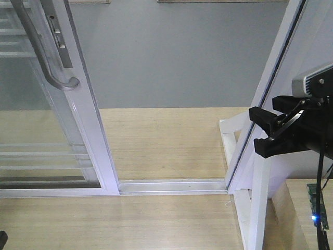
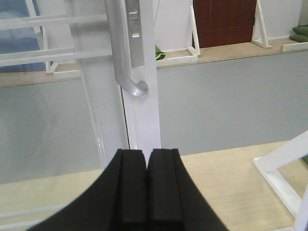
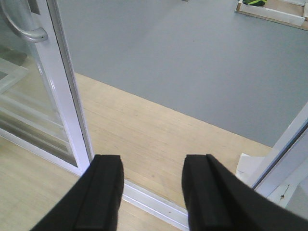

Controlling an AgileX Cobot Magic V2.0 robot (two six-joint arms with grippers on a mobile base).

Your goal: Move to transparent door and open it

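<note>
The transparent door [image 1: 88, 120] stands at the left, a glass panel with thin white bars in a glossy white frame. Its curved silver handle [image 1: 39, 47] and lock plate [image 1: 57, 39] show at the top left. A wide gap lies between the door's edge and the white frame on the right [image 1: 270, 78]. My right gripper [image 1: 257, 130] is open and empty at the right, apart from the door. In the right wrist view it [image 3: 153, 166] hangs over the floor track, right of the door [image 3: 67, 91]. My left gripper [image 2: 147, 154] is shut and empty, below the handle [image 2: 120, 53].
A silver floor track [image 1: 171, 186] crosses the gap on the wooden floor, with grey floor beyond. A white slanted brace [image 1: 250, 172] stands by the right frame. A circuit board with a blue light [image 1: 317, 213] sits at the bottom right. A dark red door [image 2: 224, 21] stands far back.
</note>
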